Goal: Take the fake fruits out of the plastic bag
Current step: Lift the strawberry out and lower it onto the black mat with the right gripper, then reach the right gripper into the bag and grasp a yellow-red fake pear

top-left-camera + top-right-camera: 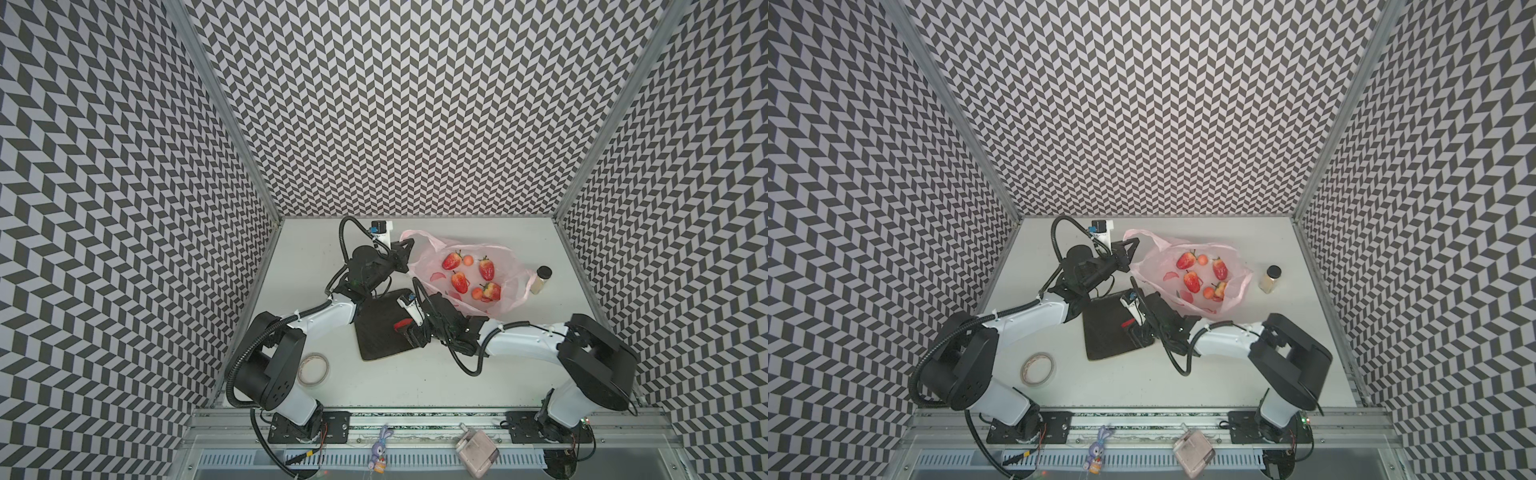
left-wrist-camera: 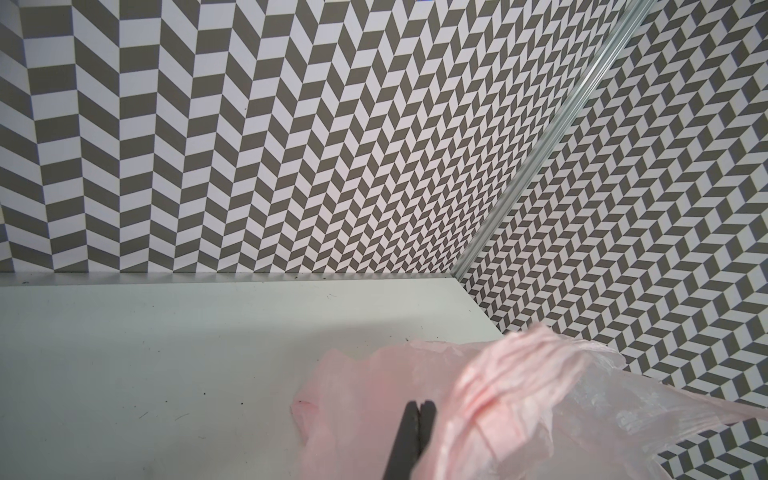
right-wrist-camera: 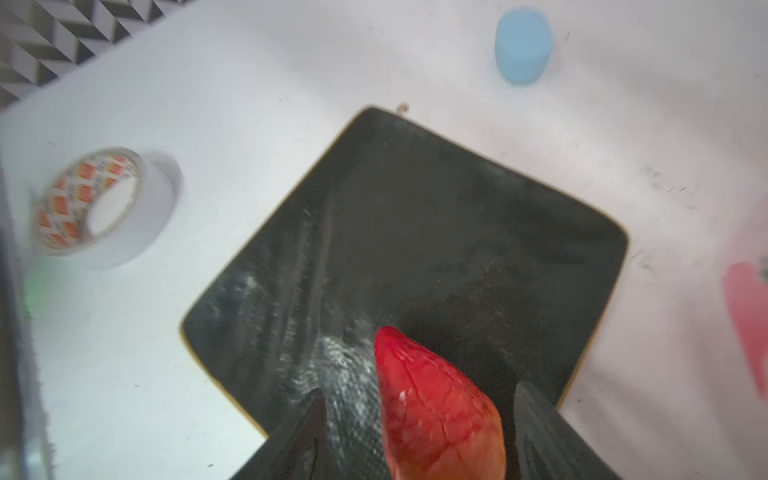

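Observation:
The pink plastic bag point(image 1: 513, 286) point(image 1: 1239, 286) lies open at the back of the table. In it lie several red strawberries point(image 1: 451, 261) point(image 1: 1185, 260) and two small orange balls point(image 1: 468, 260). My left gripper point(image 1: 408, 243) point(image 1: 1133, 242) point(image 2: 419, 405) is shut on the bag's left handle edge point(image 2: 519, 374). My right gripper point(image 1: 404, 329) point(image 1: 1133, 330) point(image 3: 419, 388) is over the dark square plate point(image 1: 374, 336) point(image 3: 415, 228). It stands open, with one strawberry point(image 1: 402, 323) point(image 3: 436, 411) lying between its fingers, a gap showing on each side.
A tape roll point(image 1: 312, 369) point(image 3: 104, 203) lies at the front left of the table. A small jar point(image 1: 541, 279) stands right of the bag. A light-blue blob point(image 3: 521, 45) sits beyond the plate. A bunny toy point(image 1: 384, 440) and a pink box point(image 1: 478, 453) rest on the front rail.

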Robot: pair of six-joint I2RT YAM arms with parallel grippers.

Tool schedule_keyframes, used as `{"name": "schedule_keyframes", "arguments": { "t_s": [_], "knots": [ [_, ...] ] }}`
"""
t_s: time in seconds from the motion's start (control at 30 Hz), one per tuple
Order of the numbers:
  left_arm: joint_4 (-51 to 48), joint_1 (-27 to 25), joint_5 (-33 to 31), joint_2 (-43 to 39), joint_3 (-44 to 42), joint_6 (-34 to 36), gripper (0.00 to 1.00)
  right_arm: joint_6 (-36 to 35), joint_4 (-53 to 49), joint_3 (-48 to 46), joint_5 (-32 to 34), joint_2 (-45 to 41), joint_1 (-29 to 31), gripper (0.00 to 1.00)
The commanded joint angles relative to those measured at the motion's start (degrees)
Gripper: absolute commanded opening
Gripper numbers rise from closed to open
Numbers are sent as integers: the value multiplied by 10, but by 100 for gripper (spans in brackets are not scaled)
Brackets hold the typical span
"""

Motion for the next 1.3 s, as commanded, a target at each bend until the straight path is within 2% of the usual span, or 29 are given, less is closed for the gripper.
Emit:
{"name": "schedule_keyframes", "arguments": {
  "t_s": [0.0, 0.07, 0.17, 0.27, 0.4, 0.57, 0.73, 0.87, 1.0, 1.1, 1.27],
  "knots": [
    [4, 2, -11, -22, -6, 3, 0, -5, 25, -26, -4, -102, 4, 69],
    [4, 2, -13, -24, -6, 6, 0, 3, 32, -46, 16, -160, 4, 67],
    [2, 2, -15, -27, -7, 6, 0, 50, 44, -61, 101, -221, 1, 64],
    [1, -2, -16, -35, -17, 8, 0, 82, 17, -34, 163, -237, -13, 57],
    [2, -11, -20, -49, -35, 13, 0, 151, -50, 16, 215, -192, -56, 49],
    [-7, -36, -31, -67, -54, 16, 0, 240, -142, 71, 210, -120, -131, 44],
    [3, -68, -45, -85, -79, 14, 0, 246, -142, 27, 215, -93, -159, 44],
    [1, -97, -45, -96, -95, 32, 0, 268, -142, -25, 211, -89, -186, 51],
    [6, -132, -42, -108, -113, 82, 0, 302, -132, -65, 195, -93, -203, 59],
    [25, -150, -34, -113, -127, 97, 0, 322, -125, -66, 178, -90, -211, 64],
    [68, -154, -22, -112, -146, 80, 0, 353, -85, -37, 184, -80, -220, 74]
  ]
}}
